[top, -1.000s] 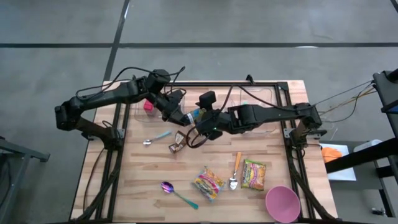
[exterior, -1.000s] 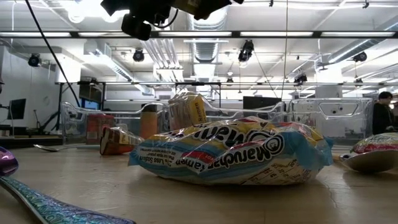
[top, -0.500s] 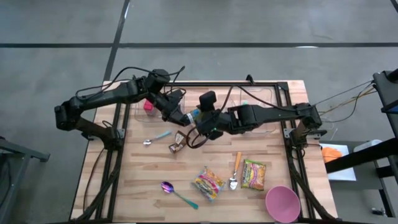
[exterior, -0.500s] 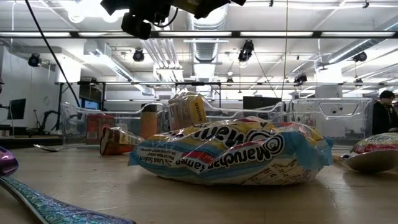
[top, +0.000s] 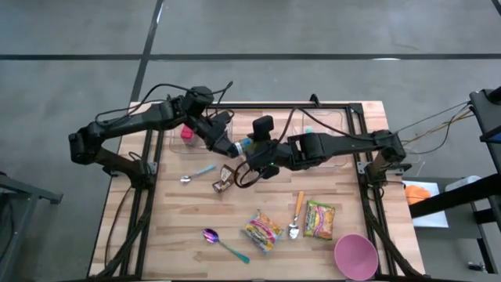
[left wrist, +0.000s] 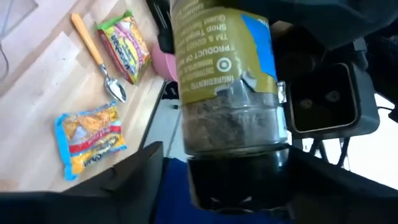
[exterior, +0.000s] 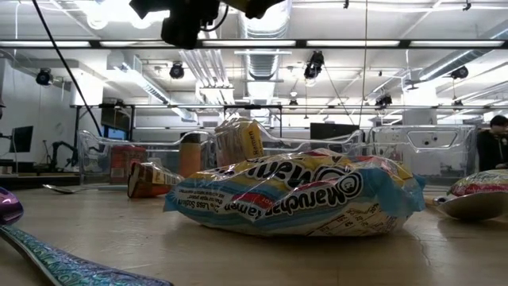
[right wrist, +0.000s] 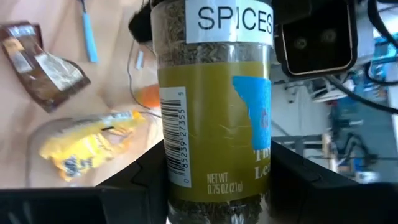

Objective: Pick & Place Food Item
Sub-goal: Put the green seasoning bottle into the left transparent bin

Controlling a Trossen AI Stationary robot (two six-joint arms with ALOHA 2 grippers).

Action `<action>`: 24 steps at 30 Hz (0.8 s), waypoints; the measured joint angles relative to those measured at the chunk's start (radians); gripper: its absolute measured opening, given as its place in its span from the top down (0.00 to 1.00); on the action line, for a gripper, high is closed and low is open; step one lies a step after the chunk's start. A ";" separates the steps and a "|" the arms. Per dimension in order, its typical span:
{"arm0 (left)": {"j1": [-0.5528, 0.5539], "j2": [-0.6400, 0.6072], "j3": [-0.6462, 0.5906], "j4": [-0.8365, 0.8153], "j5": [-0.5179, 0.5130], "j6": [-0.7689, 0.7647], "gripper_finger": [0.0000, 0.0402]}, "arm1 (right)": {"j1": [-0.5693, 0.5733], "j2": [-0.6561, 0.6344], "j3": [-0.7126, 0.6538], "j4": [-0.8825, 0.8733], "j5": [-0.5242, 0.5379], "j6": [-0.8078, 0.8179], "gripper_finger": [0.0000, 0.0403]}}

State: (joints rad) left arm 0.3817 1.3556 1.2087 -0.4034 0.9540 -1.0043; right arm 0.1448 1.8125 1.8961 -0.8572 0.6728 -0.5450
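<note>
Passing spice jar (right wrist: 214, 102) mid-air above table (top: 188, 227), between both arms: right gripper (top: 249, 150) clamping jar's body to take it, left gripper (top: 232, 148) spreading off lid end, apparently letting go.

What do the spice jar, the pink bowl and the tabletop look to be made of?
Spice jar: clear glass or plastic, since dried herbs show through; glossy printed label. Pink bowl: likely matte plastic, one even colour. Tabletop: light wood planks, with visible seams and grain.
</note>
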 joint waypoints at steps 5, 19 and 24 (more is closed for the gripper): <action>0.002 -0.002 0.016 0.003 0.000 0.020 0.14 | 0.000 -0.028 0.000 -0.026 -0.048 0.107 0.56; 0.020 -0.145 0.128 0.051 -0.615 0.449 0.13 | -0.001 -0.180 0.002 -0.001 -0.066 0.534 0.58; -0.023 -0.132 0.127 0.208 -0.775 0.508 0.13 | -0.001 -0.225 0.002 0.147 -0.076 0.602 0.58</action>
State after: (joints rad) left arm 0.3592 1.2232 1.3361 -0.1955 0.1791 -0.4961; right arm 0.1440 1.5871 1.8980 -0.7100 0.5966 0.0572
